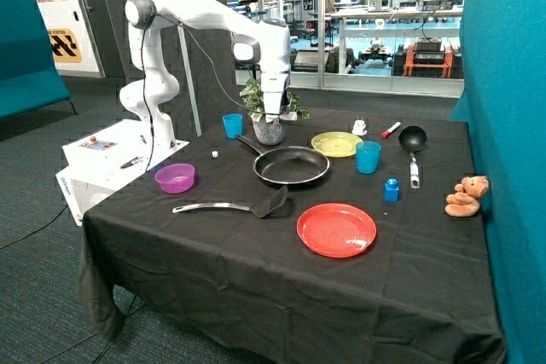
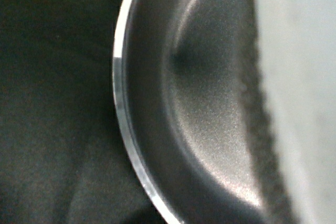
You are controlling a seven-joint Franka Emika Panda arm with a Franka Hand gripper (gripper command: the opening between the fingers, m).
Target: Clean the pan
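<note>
The large round black frying pan with the shiny rim (image 1: 292, 165) sits mid-worktop, at ten o'clock from the red plate (image 1: 336, 229). The jaws (image 1: 270, 130) hold a grey pad; wipe flat, pressing lightly.

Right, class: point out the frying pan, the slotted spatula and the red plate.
pan (image 1: 291, 165): outside view, on its dark inner base.
spatula (image 1: 273, 202): outside view, on its slotted black head.
red plate (image 1: 336, 229): outside view, on its flat centre.
</note>
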